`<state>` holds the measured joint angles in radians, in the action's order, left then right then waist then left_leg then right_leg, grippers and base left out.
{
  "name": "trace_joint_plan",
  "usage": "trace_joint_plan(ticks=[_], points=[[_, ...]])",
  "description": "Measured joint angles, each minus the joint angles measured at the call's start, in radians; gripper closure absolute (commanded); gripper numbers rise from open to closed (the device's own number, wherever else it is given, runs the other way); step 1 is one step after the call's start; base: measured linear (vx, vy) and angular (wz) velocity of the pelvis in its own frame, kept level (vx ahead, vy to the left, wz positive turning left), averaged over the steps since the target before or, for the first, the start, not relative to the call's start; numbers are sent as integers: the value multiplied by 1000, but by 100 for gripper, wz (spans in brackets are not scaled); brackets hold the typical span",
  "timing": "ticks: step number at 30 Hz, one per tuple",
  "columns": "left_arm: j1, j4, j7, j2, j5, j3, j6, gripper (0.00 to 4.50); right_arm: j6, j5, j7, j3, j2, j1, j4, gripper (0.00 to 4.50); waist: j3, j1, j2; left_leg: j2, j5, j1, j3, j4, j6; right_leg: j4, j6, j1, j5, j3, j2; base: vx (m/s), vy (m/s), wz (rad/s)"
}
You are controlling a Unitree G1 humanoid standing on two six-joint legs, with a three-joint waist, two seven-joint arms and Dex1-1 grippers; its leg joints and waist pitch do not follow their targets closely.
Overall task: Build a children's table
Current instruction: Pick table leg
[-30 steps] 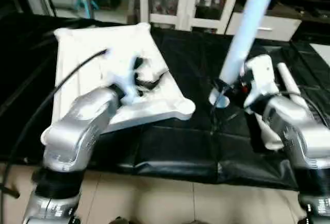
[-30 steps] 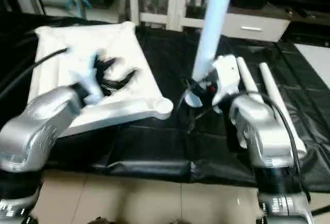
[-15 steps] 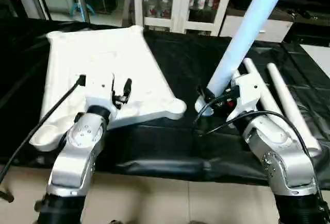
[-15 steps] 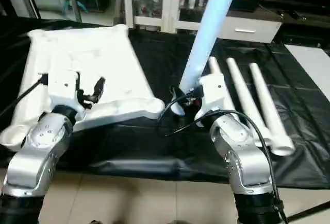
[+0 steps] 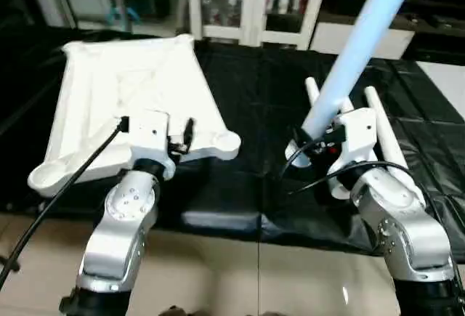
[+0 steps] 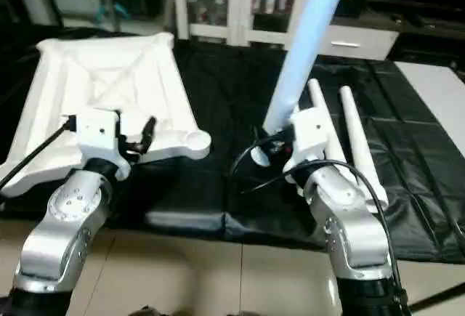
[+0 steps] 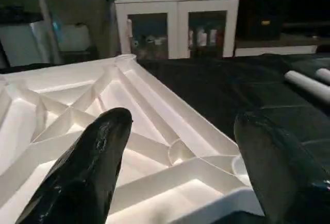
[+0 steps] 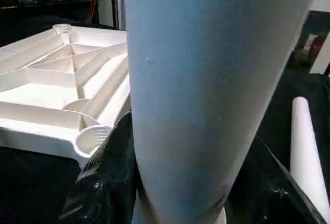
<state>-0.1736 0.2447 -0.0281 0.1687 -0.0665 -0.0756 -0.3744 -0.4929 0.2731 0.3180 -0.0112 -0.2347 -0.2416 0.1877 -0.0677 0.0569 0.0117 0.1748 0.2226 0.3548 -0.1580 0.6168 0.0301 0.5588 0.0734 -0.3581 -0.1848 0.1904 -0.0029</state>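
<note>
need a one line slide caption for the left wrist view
Open left gripper poised over the upturned tabletop, its ribbed underside and a corner socket in view.

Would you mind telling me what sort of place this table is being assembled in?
Probably an indoor lab or workroom: white glass-door cabinets holding small items, a tiled floor, and a work surface draped in black sheeting.

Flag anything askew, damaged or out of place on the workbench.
Nothing looks damaged or spilled. The tabletop lies ribbed side up with its near corners on the black table. The right gripper holds one tube leg tilted; spare legs lie beside it.
</note>
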Motion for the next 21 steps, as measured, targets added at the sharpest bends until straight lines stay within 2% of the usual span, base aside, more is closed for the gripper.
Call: trace_joint_plan(ticks=[1, 2, 3, 4, 5, 6, 7, 8, 9, 10, 11, 13, 14, 15, 16, 17, 18, 19, 20, 21], points=[[7, 0, -2, 4, 1, 0, 0, 82, 0, -1, 1, 1, 2, -3, 0, 261, -3, -2, 2, 1, -3, -8, -4, 0, 5, 38, -19, 3, -21, -20, -6, 0, 0, 0], [11, 0, -4, 8, 2, -2, 0, 82, 2, -2, 1, 1, 5, -2, 0, 261, -7, -6, 9, -1, -5, -19, -21, 4, 8, 82, -21, 10, -46, -50, -28, 0, 0, 0], [13, 0, -10, 10, 3, -2, 1, 82, 2, -3, 1, 2, 6, -4, 1, 261, -10, -7, 32, -3, -4, -37, -51, 4, 9, 124, -30, 12, -81, -76, -61, 0, 0, 0], [22, 5, -15, 10, 3, -1, 1, 82, 2, -3, 2, 5, 6, -5, 2, 261, -10, -3, 38, -2, 4, -44, -51, 5, 19, 121, -31, 16, -87, -76, -60, 46, -52, 11], [30, 7, -20, 9, 3, -3, 1, 82, 2, -4, 3, 7, 3, -6, 5, 261, -9, 1, 41, -2, 37, -45, -44, 28, 23, 111, -30, 21, -89, -73, -61, 64, -18, -17], [35, 8, -26, 4, 3, -9, 1, 82, 2, -5, 4, 7, -5, -6, 5, 261, -10, 7, 32, -4, 74, -38, -19, 66, 4, 103, -30, 32, -89, -69, -60, 64, -18, -17], [35, 9, -33, 3, 3, -21, 1, 82, 2, -5, 3, 5, -9, -4, 4, 261, -6, 8, 24, -9, 78, -38, 3, 79, -3, 98, -30, 29, -89, -68, -57, 99, 41, -22], [32, 9, -41, -2, 3, -37, 1, 82, 2, -5, 3, -1, -13, 1, 4, 261, -3, 1, 18, -9, 81, -43, 12, 62, -8, 94, -31, 27, -89, -65, -52, 87, 43, -3], [32, 9, -52, -5, 3, -53, 0, 82, -1, -4, 3, -8, -13, 5, 2, 261, -1, -5, 15, -4, 59, -48, 11, 42, 29, 84, -34, 30, -86, -64, -48, 87, 43, -3], [36, 10, -55, -2, 3, -54, -1, 82, -3, -3, 4, -8, -9, 5, 2, 261, 0, -17, 16, -5, 60, -59, 9, 33, 28, 77, -33, 32, -85, -67, -47, 73, 59, 5], [39, 10, -56, 2, 3, -50, -1, 82, -4, 0, 7, -6, -3, 3, 3, 261, 1, -30, 17, -7, 61, -64, 10, 24, 25, 71, -28, 30, -87, -67, -47, 119, 66, 1], [42, 10, -55, 19, 4, -34, -2, 82, -4, 9, 15, 2, 1, -3, 5, 261, 6, -57, 26, -21, 67, -74, 10, 18, 15, 96, -1, 25, -98, -80, -60, 129, 50, 4], [42, 10, -56, 21, 4, -28, -2, 82, -4, 12, 17, 1, 0, -3, 5, 261, 12, -69, 35, -29, 73, -79, 9, 19, 14, 106, -6, 19, -96, -93, -71, 137, -8, 11], [42, 11, -56, 18, 4, -31, -2, 82, -4, 13, 19, -2, -3, -2, 6, 261, 17, -80, 41, -33, 77, -81, 6, 17, 13, 109, -32, 20, -103, -102, -75, 137, -8, 11], [40, 11, -56, 17, 4, -34, -3, 82, -4, 13, 19, -6, -13, -1, 6, 261, 20, -75, 39, -39, 88, -67, 6, 28, -18, 102, -48, 31, -105, -111, -67, 138, -26, 10], [35, 11, -59, 2, 3, -53, -3, 82, -5, 12, 21, -19, -24, 8, 4, 261, 21, -68, 33, -37, 102, -46, 19, 72, -55, 93, -49, 36, -106, -126, -55, 131, 6, 9], [35, 12, -68, -5, 3, -69, -3, 82, -6, 8, 24, -24, -34, 15, -4, 261, 21, -56, 33, -41, 105, -8, 31, 132, -60, 79, -48, 50, -107, -130, -51, 131, 6, 9], [35, 13, -70, -2, 4, -68, -3, 82, -6, 7, 31, -22, -40, 14, -2, 261, 22, -48, 29, -41, 102, 20, 40, 142, -54, 67, -47, 63, -107, -129, -48, 134, 15, 4], [35, 14, -73, 3, 4, -64, -3, 82, -5, 7, 37, -20, -43, 14, 1, 261, 27, -39, 19, -34, 91, 42, 44, 109, -42, 61, -48, 70, -109, -124, -39, 137, -11, 1], [35, 16, -75, 7, 5, -58, -3, 82, -5, 7, 42, -14, -44, 13, 7, 261, 29, -35, -6, -10, 59, 50, 46, 32, -49, 53, -50, 85, -116, -109, -19, 137, -11, 1]])
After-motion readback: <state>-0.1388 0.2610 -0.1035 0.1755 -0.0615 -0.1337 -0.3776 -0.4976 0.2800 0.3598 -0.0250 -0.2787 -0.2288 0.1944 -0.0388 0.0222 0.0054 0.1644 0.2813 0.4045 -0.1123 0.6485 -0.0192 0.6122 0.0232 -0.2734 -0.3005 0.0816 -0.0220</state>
